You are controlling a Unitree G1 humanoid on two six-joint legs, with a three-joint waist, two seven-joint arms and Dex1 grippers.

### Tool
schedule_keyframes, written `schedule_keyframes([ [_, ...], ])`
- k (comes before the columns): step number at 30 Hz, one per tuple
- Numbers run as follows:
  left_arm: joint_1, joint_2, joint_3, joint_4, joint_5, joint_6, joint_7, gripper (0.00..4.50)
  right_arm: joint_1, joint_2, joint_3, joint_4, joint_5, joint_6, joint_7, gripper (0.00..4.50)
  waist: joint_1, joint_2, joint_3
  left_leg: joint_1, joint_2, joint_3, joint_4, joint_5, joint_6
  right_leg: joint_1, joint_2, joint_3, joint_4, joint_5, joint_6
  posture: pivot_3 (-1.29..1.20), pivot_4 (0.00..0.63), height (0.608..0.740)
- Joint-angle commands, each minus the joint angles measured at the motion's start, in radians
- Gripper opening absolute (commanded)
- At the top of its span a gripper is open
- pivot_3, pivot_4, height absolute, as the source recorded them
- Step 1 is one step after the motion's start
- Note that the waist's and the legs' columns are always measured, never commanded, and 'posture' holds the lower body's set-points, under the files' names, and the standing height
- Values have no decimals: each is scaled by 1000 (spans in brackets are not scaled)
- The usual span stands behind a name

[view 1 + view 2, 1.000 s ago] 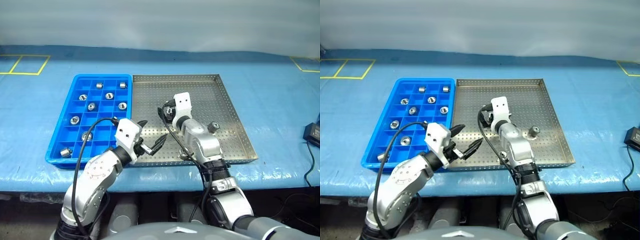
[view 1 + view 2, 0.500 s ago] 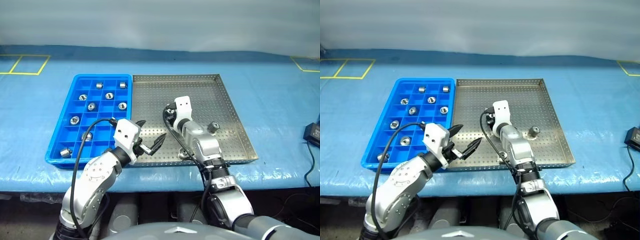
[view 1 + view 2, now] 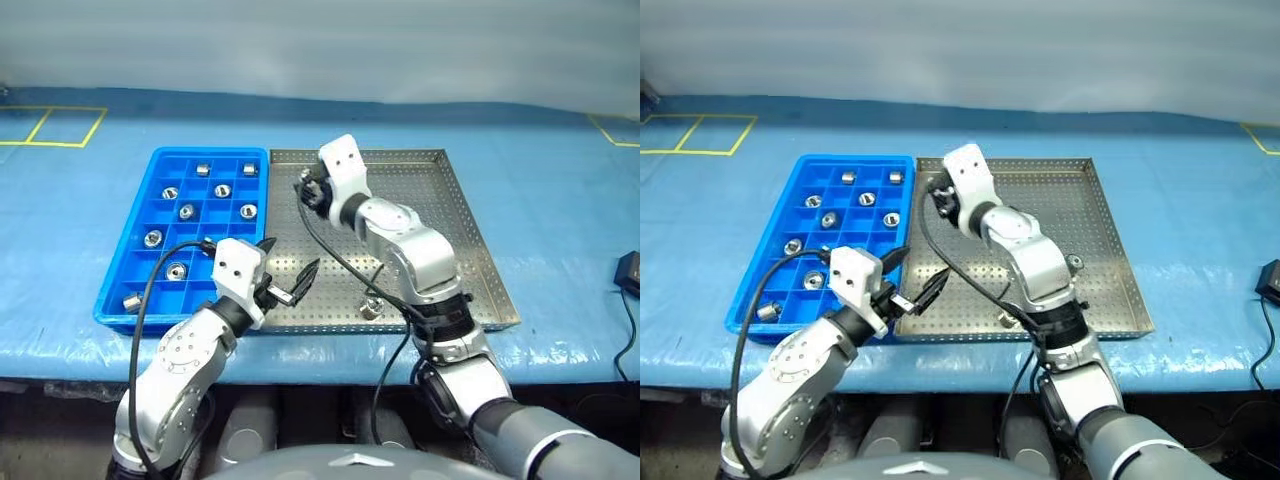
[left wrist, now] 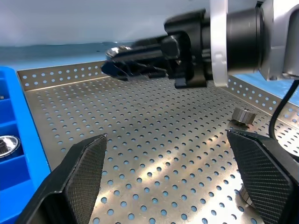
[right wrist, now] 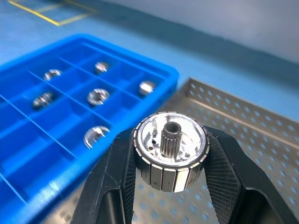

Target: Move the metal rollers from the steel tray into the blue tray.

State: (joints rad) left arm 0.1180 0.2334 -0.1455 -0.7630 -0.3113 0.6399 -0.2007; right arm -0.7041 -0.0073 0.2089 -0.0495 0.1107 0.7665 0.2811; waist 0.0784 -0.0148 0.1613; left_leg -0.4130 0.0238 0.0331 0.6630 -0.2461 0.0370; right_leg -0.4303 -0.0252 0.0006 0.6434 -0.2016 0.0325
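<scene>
My right gripper [image 5: 170,186] is shut on a metal roller [image 5: 170,154], a ribbed silver cylinder with a splined centre hole. It hangs raised over the far left part of the steel tray [image 3: 430,190], close to the blue tray [image 3: 128,262]. The same gripper [image 3: 305,190] points left, toward the blue tray. Several rollers [image 3: 187,211] lie in separate blue compartments. One roller [image 3: 372,308] sits near the steel tray's front rim and another [image 3: 1074,262] lies beside my right forearm. My left gripper [image 3: 289,262] stands open and empty, raised over the steel tray's front left corner.
Both trays sit side by side on a blue-covered table. A black device [image 3: 630,270] with a cable lies at the table's right edge. Yellow tape squares [image 3: 50,125] mark the far left. My right arm crosses the steel tray's middle.
My right gripper closed on a roller low in the steel tray, then rose and swung left toward the blue tray. The left gripper stayed open and shifted only slightly.
</scene>
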Motion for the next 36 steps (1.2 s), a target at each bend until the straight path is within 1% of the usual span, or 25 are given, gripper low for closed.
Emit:
schedule_keyframes([
  [1,30,-20,31,-70,61,-47,76,4500,-23,38,22,68,8,-88,28,1694,17,0,0,0,0,-1,-1,0,0,0,0,0,0,0,0,412,150,740],
  [3,67,-35,49,-88,99,-61,123,4500,-25,64,42,121,7,-128,48,1694,32,0,0,-1,-1,-2,-2,0,-1,0,0,-1,0,1,-2,453,150,740],
  [7,139,-67,72,-130,145,-69,187,4500,-29,102,68,199,6,-183,79,1694,68,0,0,-3,-1,-3,-2,0,-1,-1,-1,-2,-1,1,-2,525,150,740],
  [9,179,-78,85,-152,161,-68,207,4500,-31,116,76,232,4,-204,93,1694,89,0,0,-3,-1,-3,-2,0,-2,-1,-1,-3,-2,-2,2,550,150,740],
  [13,230,-86,95,-177,186,-72,223,4500,-37,133,79,290,-3,-240,110,1694,143,0,0,-2,0,-4,-2,0,-3,-1,-1,-5,-1,-3,0,593,150,740],
  [14,237,-89,98,-181,188,-73,225,4500,-39,135,79,304,-6,-248,112,1694,160,0,0,-3,0,-5,-2,0,-3,-1,-1,-6,-2,-5,-3,593,150,740],
  [22,253,-98,88,-184,199,-79,217,4500,-40,132,58,383,-20,-279,104,1694,278,0,0,-4,2,-4,-2,-2,-7,-3,0,-9,-1,-7,-6,585,150,740],
  [26,246,-93,85,-176,189,-80,201,4500,-26,115,42,373,-24,-267,98,1694,329,-1,-1,-11,2,-4,-2,-2,-8,-11,1,-11,0,-5,-2,555,150,740],
  [28,239,-94,86,-168,182,-79,190,4500,-19,104,37,365,-28,-263,95,1694,349,0,-1,-17,2,-3,-1,-1,-9,-15,2,-13,0,-4,-2,540,150,740],
  [31,222,-93,83,-154,179,-76,178,4500,-9,87,28,355,-30,-255,87,1694,366,0,-1,-18,2,-3,-1,-2,-10,-15,2,-15,0,-5,-3,522,150,740],
  [36,195,-91,75,-134,176,-68,160,4500,6,59,17,336,-34,-244,81,1694,375,0,-1,-17,0,-3,0,-2,-11,-15,3,-15,0,-5,-3,494,150,740],
])
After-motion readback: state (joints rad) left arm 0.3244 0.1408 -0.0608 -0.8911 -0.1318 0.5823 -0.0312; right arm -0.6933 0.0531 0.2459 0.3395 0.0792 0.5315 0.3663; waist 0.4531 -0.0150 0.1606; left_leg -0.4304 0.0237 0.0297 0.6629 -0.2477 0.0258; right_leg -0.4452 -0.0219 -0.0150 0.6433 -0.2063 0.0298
